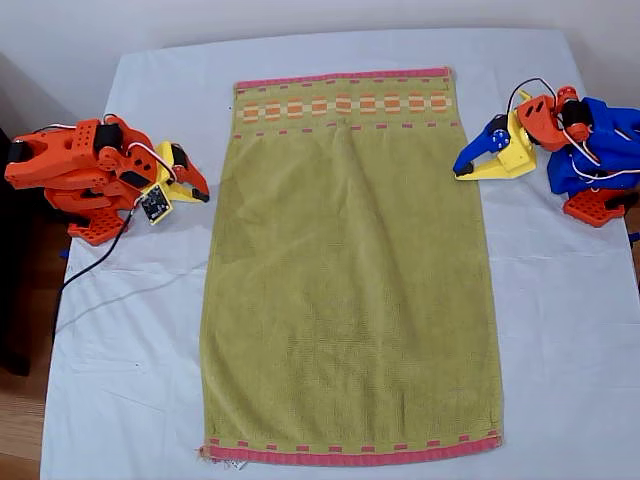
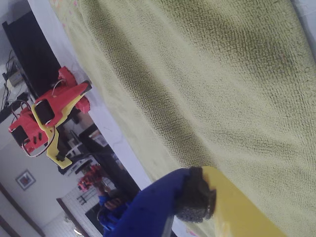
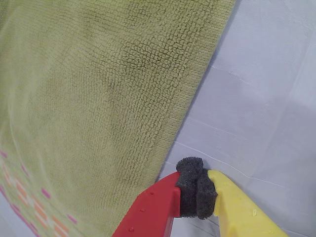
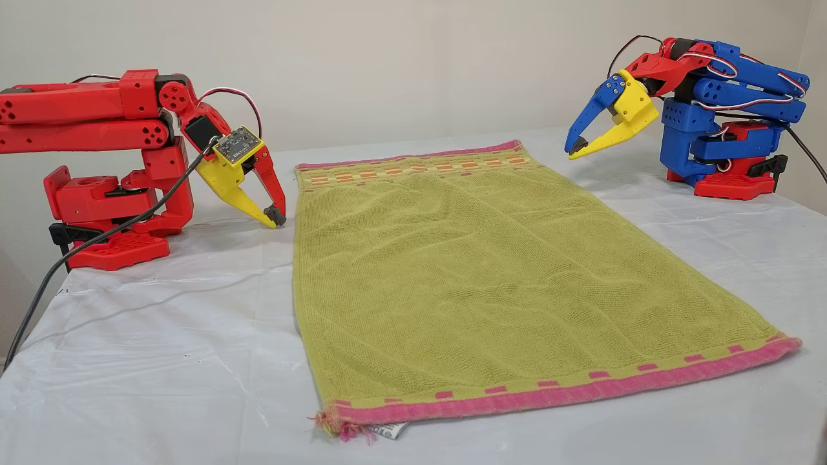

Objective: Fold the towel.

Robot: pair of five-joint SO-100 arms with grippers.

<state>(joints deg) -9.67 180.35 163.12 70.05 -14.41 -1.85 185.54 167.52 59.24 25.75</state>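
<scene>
Lying flat and unfolded on the sheet, the towel is being flanked by my first gripper and my second gripper, both pressed together, empty, beside its checked end.

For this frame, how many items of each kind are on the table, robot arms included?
Towels: 1, the towel, lying flat and unfolded.
Robot arms: 2, the blue arm carrying my first end effector and the red arm carrying my second end effector.
Table sheets: 1, the white sheet.
Total: 4.
</scene>
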